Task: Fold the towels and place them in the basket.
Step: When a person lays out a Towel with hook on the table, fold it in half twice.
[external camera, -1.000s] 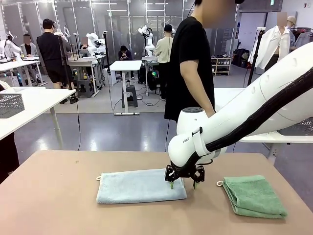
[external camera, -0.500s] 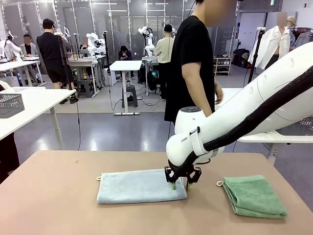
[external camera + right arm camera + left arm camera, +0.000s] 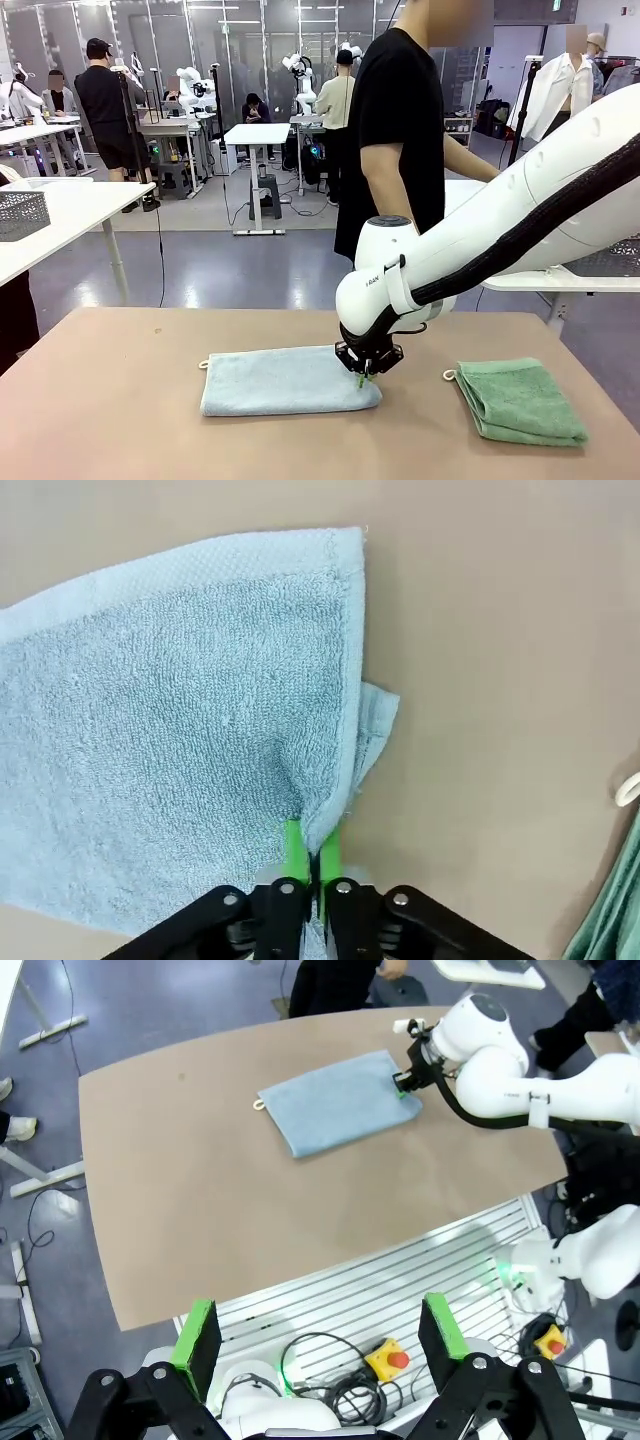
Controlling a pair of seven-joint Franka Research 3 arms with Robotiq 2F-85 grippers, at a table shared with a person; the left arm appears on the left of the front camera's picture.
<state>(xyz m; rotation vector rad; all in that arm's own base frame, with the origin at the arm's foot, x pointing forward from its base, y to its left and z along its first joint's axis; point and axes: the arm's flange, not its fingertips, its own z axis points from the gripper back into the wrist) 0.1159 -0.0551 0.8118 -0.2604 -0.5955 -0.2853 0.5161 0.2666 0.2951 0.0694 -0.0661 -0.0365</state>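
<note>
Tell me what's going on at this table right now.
The robot's right gripper has pinched shut on the right-hand edge of the blue towel, which lies flat on the brown table. In the right wrist view the cloth bunches up between the green pads. A green towel sits already folded off to the right, untouched. The left gripper hangs open high above the table. A person in a black shirt stands at the far side, not touching anything.
</note>
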